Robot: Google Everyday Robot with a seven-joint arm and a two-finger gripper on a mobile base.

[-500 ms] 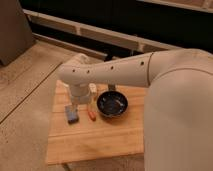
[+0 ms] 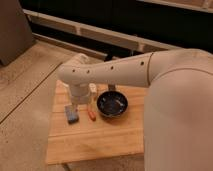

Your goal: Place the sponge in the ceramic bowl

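Presently: sponge [image 2: 71, 114], flat on the wooden table [image 2: 100, 142], just left of the orange stick [image 2: 90, 114], apart from the ceramic bowl [image 2: 112, 104], which shows no sponge inside. My gripper [image 2: 76, 102] hangs well above the sponge, seemingly placed for a grasp; how wide it stands I cannot tell. Arm stretched leftward, wrist turned down.

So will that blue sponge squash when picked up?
Probably: the sponge looks soft, so it should squash and feel light. Lying flat on the wooden board, it likely won't roll. The claw hangs well above it.
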